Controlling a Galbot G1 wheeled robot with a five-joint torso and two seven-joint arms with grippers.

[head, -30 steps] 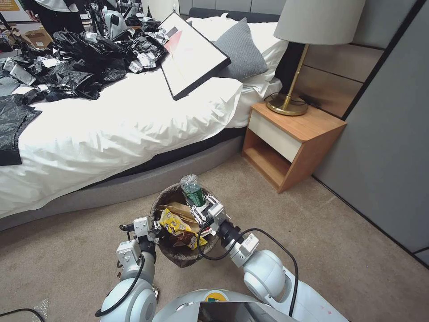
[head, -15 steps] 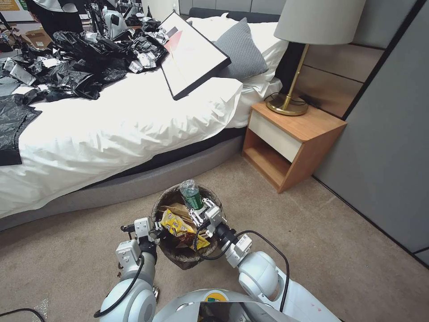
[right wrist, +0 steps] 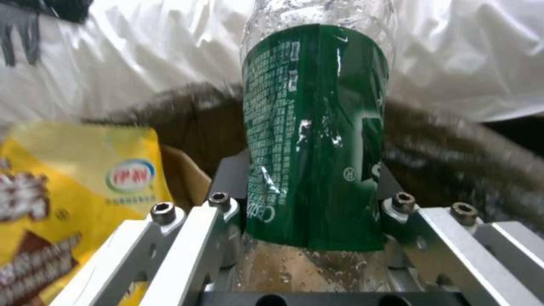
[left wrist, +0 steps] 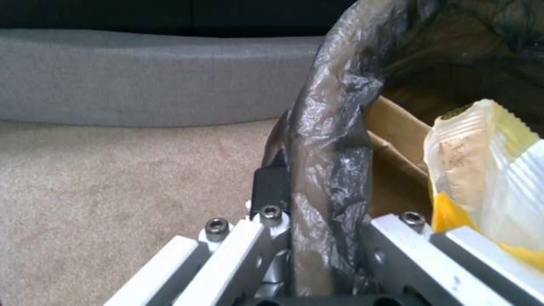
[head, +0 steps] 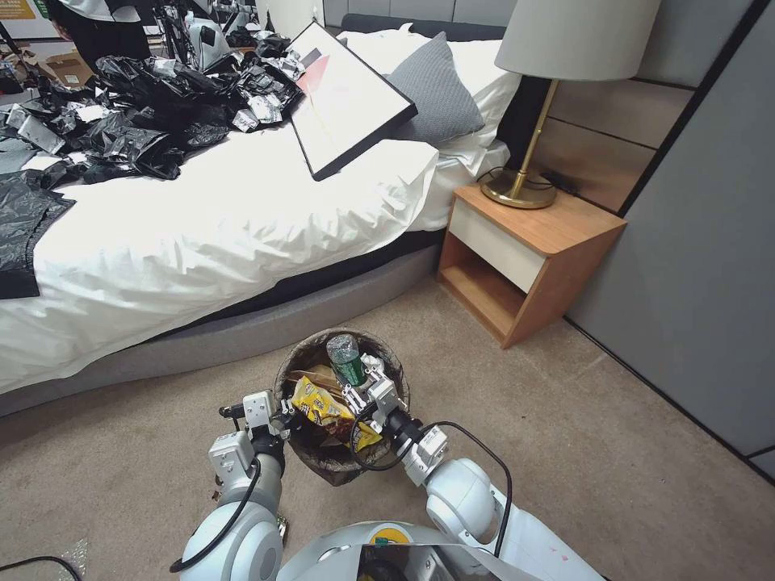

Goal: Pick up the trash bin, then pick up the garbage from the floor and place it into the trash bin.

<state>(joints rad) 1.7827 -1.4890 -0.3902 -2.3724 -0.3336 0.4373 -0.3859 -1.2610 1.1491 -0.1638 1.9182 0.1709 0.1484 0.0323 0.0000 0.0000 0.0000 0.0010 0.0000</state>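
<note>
Bin pickup done: my left claw (head: 284,417) is clamped on the bag-lined rim of the trash bin (head: 319,464), holding it off the carpet in front of the bed (head: 202,234). The left wrist view confirms the rim pinched between the fingers (left wrist: 271,193). Inside already: a yellow snack packet (head: 323,407) and a tan paper bag (head: 316,377). My right claw (head: 363,393) grips the green bottle (head: 347,361), base up, over the bin mouth. Next, as I judge it: release the bottle. Other litter visible on the floor here. Change from a second ago: right arm has drawn back toward me and lowered, so the bottle now sits within the rim's outline rather than above its far edge.
</note>
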